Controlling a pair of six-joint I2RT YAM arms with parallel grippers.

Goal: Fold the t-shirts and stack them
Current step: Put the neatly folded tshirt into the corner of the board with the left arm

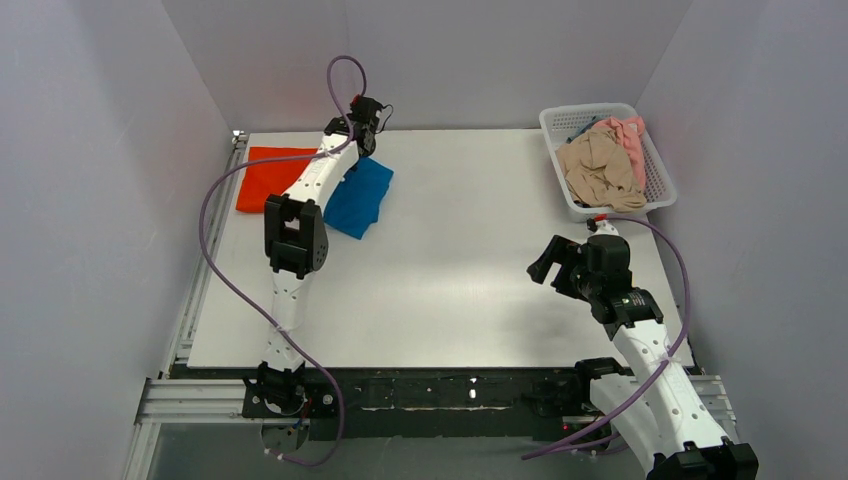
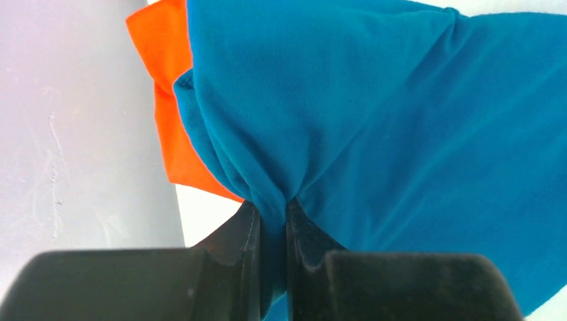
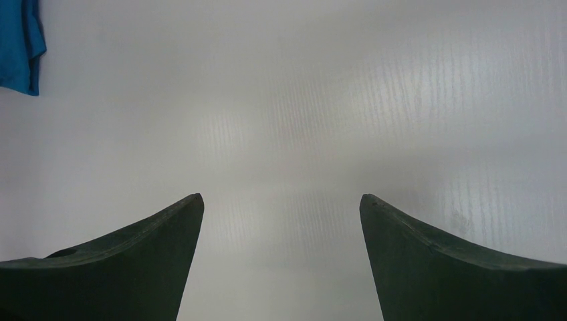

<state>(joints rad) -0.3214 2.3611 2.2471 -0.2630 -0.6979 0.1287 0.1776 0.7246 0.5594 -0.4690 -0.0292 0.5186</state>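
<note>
A bright blue t-shirt [image 1: 362, 195] lies bunched at the far left of the table, partly beside an orange-red t-shirt [image 1: 268, 177] that lies flat near the left edge. My left gripper [image 1: 366, 118] is shut on a fold of the blue t-shirt [image 2: 374, 120] at its far edge; the orange-red t-shirt [image 2: 164, 87] shows behind it. A beige t-shirt [image 1: 597, 170] and a pink t-shirt [image 1: 627, 136] lie crumpled in the white basket [image 1: 659, 185]. My right gripper [image 1: 545, 262] is open and empty over bare table [image 3: 281, 134]; a corner of the blue t-shirt [image 3: 19, 47] shows at the upper left.
The white mesh basket stands at the table's far right corner. Grey walls enclose the table on the left, back and right. A purple cable loops from each arm. The arm bases sit on a black rail at the near edge.
</note>
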